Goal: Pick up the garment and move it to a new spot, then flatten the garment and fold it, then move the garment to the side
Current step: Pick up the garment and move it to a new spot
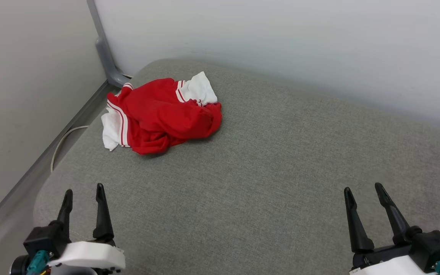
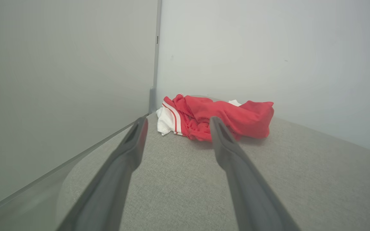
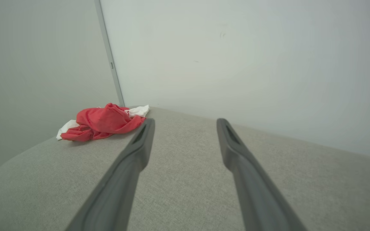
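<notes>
The garment (image 1: 162, 112) is a red shirt with white sleeves and red-white striped trim, lying crumpled in a heap at the far left of a grey cushioned surface (image 1: 273, 172). My left gripper (image 1: 84, 192) hovers open near the front left edge, well short of the heap, with nothing between its fingers. My right gripper (image 1: 364, 189) stands open at the front right, far from the shirt. Along the left wrist view the garment (image 2: 217, 117) lies straight ahead beyond the left gripper (image 2: 177, 123). From the right wrist view the garment (image 3: 103, 123) sits to the far left of the right gripper (image 3: 185, 123).
Pale walls enclose the surface at the back and left, meeting at a grey metal post (image 1: 103, 47). A grey rail (image 1: 48, 152) and a white cable (image 1: 64, 139) run along the left edge. The surface's rounded left edge falls away close to my left gripper.
</notes>
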{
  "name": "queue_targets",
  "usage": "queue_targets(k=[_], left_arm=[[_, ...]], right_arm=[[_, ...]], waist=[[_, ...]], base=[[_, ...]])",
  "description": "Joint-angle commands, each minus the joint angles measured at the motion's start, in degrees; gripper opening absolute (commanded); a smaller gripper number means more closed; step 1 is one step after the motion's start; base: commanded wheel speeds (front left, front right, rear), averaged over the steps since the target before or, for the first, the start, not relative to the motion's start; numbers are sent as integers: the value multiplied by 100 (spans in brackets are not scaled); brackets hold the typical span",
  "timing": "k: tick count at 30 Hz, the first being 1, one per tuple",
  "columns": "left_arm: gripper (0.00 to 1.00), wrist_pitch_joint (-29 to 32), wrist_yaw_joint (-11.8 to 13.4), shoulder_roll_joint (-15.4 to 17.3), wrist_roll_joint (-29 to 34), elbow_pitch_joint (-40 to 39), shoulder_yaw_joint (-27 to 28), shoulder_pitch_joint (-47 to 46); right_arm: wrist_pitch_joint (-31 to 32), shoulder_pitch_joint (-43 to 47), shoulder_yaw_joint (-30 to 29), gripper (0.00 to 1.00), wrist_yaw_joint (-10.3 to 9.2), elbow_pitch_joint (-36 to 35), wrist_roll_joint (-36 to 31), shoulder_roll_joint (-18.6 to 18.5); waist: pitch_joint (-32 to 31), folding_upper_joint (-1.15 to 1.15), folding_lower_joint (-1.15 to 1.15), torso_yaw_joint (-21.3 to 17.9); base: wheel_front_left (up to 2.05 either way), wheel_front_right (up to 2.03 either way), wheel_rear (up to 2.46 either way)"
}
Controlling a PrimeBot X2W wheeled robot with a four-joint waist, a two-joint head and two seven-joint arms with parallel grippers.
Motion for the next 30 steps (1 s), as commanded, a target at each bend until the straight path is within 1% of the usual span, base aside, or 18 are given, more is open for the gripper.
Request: queue_targets(k=[1,3,6,8,10,11,14,18,21,25,28,30], left_arm=[[100,-15,-47,-4,-95,10,54,-146],[100,-15,-178,1,-59,77,161,-325],[100,-16,-393,115,64,179,336,-763],[100,-16,-526,276,151,231,438,-1147],[100,-15,-604,383,127,317,544,-1548],[100,-15,-655,482,60,397,668,-1971],[100,-15,-699,721,-38,545,825,-2610],[100,-15,-736,1053,-219,819,806,-3423],[100,-15,-740,1436,-472,1108,579,-3954],[100,-15,-742,1992,-944,1653,21,-4514],[100,352,-743,2473,-1478,2105,-625,-4939],[100,884,-739,2776,-1890,2357,-1119,-5155]], right_arm=[[-14,-57,-6,100,-4,-2,-55,7],[-14,-78,-14,100,-4,-21,-86,7],[-14,-144,-1,100,-4,-58,-160,7],[-14,-230,20,100,-4,-109,-213,7],[-14,-331,32,100,-4,-164,-296,7],[-14,-432,23,100,-4,-244,-381,7],[-14,-625,40,100,-3,-376,-515,7],[-14,-824,22,100,-4,-572,-643,7],[-14,-962,13,100,-3,-698,-719,7],[-14,-1084,24,100,-3,-866,-810,6],[-14,-1188,21,100,-4,-980,-870,6],[-14,-1212,17,100,-3,-1056,-882,6]], waist=[[23,0,0,-34],[71,0,0,-76],[203,0,0,-167],[337,0,0,-252],[515,0,0,-354],[716,0,0,-460],[1044,0,0,-632],[1479,0,0,-817],[1759,0,0,-941],[2051,0,0,-1085],[2213,0,0,-1180],[2311,0,0,-1237]], base=[[0,0,0],[0,0,0],[0,0,0],[0,0,0],[0,0,0],[0,0,0],[0,0,0],[0,0,0],[0,0,0],[0,0,0],[0,0,0],[0,0,0]])
